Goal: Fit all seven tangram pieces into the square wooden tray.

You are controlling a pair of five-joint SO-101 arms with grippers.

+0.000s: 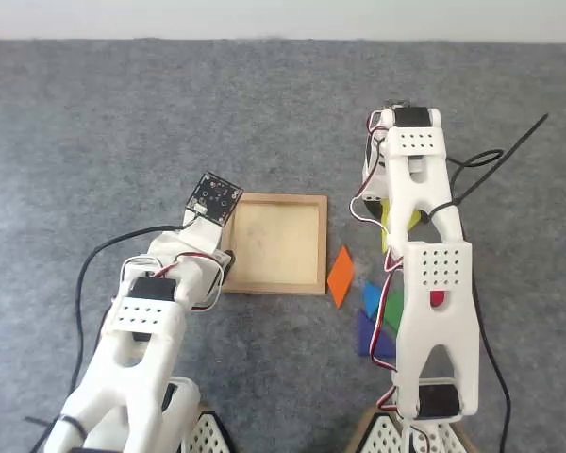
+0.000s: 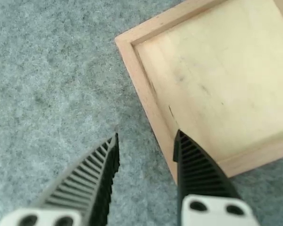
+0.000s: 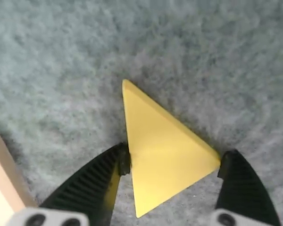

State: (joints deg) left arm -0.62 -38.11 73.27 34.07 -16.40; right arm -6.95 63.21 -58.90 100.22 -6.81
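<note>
- The square wooden tray lay on the grey carpet between the arms.
- The left gripper hung released, its fingers straddling the tray's rim.
- The right gripper clasped a flat yellow triangle piece lying near the tray.
- An orange diamond piece lay just beside the tray.

Grey cloth covers the table, felt-like, fuzzy and matt. The tray is pale bare wood, smooth with faint grain and no gloss. The yellow triangle looks smooth with a soft sheen. On the left gripper, the fingers are ribbed black plastic. The right arm wears smooth white plastic.
</note>
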